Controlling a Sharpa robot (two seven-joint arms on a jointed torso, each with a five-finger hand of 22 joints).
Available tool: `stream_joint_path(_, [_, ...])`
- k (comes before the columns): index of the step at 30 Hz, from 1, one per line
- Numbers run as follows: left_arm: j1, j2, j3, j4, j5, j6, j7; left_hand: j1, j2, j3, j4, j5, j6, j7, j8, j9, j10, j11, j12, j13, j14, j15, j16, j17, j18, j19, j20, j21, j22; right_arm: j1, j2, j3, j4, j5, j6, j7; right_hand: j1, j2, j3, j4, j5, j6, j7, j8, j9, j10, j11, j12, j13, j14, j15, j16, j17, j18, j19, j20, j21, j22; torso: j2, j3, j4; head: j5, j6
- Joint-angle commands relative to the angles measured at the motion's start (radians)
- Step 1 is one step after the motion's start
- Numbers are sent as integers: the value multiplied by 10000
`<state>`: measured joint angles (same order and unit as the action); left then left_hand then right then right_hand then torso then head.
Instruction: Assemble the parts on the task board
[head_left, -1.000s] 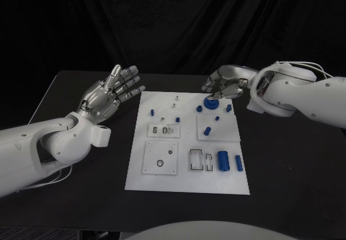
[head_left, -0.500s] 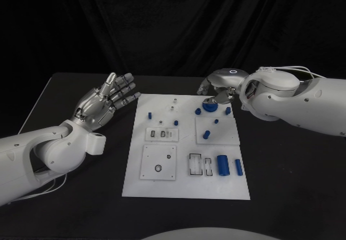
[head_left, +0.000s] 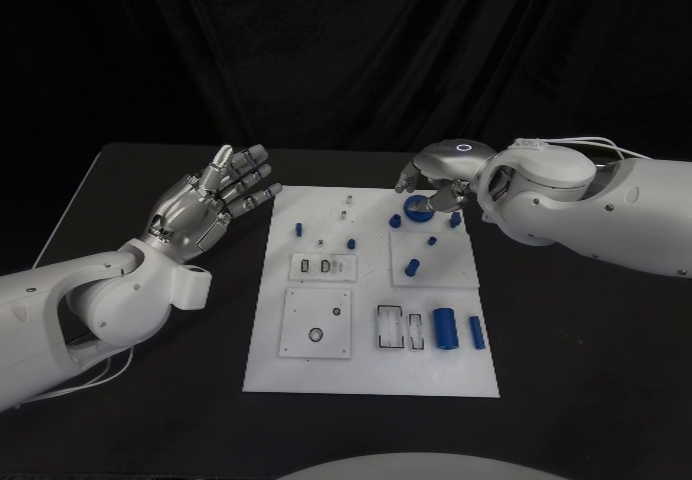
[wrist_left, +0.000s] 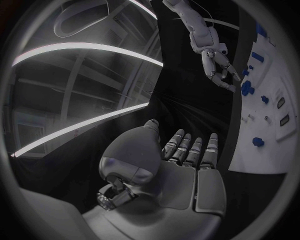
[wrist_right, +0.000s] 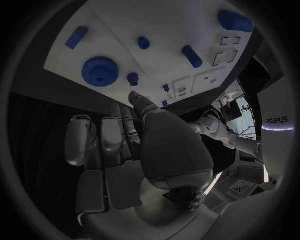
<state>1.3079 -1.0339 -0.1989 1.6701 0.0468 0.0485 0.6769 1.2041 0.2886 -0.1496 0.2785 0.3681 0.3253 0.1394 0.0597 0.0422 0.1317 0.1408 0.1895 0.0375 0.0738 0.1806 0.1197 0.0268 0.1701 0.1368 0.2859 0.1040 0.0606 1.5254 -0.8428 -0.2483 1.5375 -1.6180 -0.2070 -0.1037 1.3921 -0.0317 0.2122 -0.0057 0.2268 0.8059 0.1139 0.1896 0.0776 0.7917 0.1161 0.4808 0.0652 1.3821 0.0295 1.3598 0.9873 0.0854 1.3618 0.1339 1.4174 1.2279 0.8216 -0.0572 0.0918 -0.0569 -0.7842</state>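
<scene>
1. Step in hand, as I judge it: the right hand (head_left: 440, 178) works at the blue gear (head_left: 417, 207) at the far right corner of the board (head_left: 371, 370). Head view: hand hangs over the gear, fingers pointing down at it.
2. Right wrist view: gear (wrist_right: 100, 71) lies flat on the board, apart from the fingertips (wrist_right: 134, 97). Fingers loosely curled, nothing between them. Not gripping, so far as visible; contact from the head view alone I cannot tell.
3. Left hand (head_left: 214, 196): raised beside the board's far left corner, palm open, fingers spread, holding nothing. Left wrist view confirms empty palm (wrist_left: 181, 172).
4. Next move, judged: close fingers round the gear's rim, lift or seat it squarely on its post. Needs a level approach; small pegs stand close by and could be knocked.
5. Count, head view:
   - gear: 1
   - large blue cylinder (head_left: 447, 328): 1, lying near right edge
   - slim blue bar (head_left: 477, 332): 1, just beside the cylinder
   - small blue pegs: about 7, scattered over the far half; exact count uncertain
   - square inset plates: 3
   - rectangular slots by the cylinder: 2
6. Task early: most parts lie loose.
</scene>
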Motion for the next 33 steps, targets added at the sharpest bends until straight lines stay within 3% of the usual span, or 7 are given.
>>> stream_joint_path(1, [26, -2, 7, 31, 28, 208, 2376, 87, 9, 72, 14, 74, 57, -1, 38, 9, 24, 78, 39, 10, 34, 48, 34, 14, 26, 46, 9, 41, 15, -57, -1, 7, 10, -383, -126, -330, -21, -118, -2, 95, -63, 131, 6, -69, 19, 113, 9, -65, 2, 79, 9, 84, 73, -108, 49, 35, 35, 28, 8, -12, 2, 7, -20])
stream_joint_path(20, [25, -2, -11, -35, 219, 253, 2297, 142, -1, 107, -8, 172, 109, 17, 48, 16, 31, 98, 69, 13, 47, 59, 63, 19, 22, 61, 14, 55, 20, -362, 328, 7, -288, -510, -452, -232, -176, -248, -30, 351, -431, 339, 29, -191, 52, 374, -23, -232, 22, 203, 9, 173, 352, -151, 172, 38, 139, 281, 30, -12, -27, 4, -109])
stream_joint_path(31, [24, 30, -20, -135, 221, 293, 2254, 163, 0, 122, -14, 211, 113, 32, 49, 17, 25, 111, 70, 12, 41, 62, 60, 18, 19, 58, 17, 55, 19, -511, 508, 7, -439, -511, -545, -106, -189, -239, -21, 419, -439, 281, 61, -283, 39, 453, -22, -262, 27, 228, 22, 187, 395, -158, 195, 49, 159, 326, 37, -15, -10, -91, -121])
stream_joint_path(33, [24, 44, -23, -154, 221, 307, 2238, 170, 1, 129, -16, 226, 132, 44, 52, 19, 25, 117, 75, 13, 39, 63, 60, 17, 17, 57, 18, 55, 18, -532, 525, 7, -454, -511, -561, -84, -196, -236, -13, 466, -434, 304, 91, -316, 45, 525, -17, -278, 31, 415, 35, 380, 874, -236, 422, 60, 330, 688, 37, -17, -15, -97, -121])
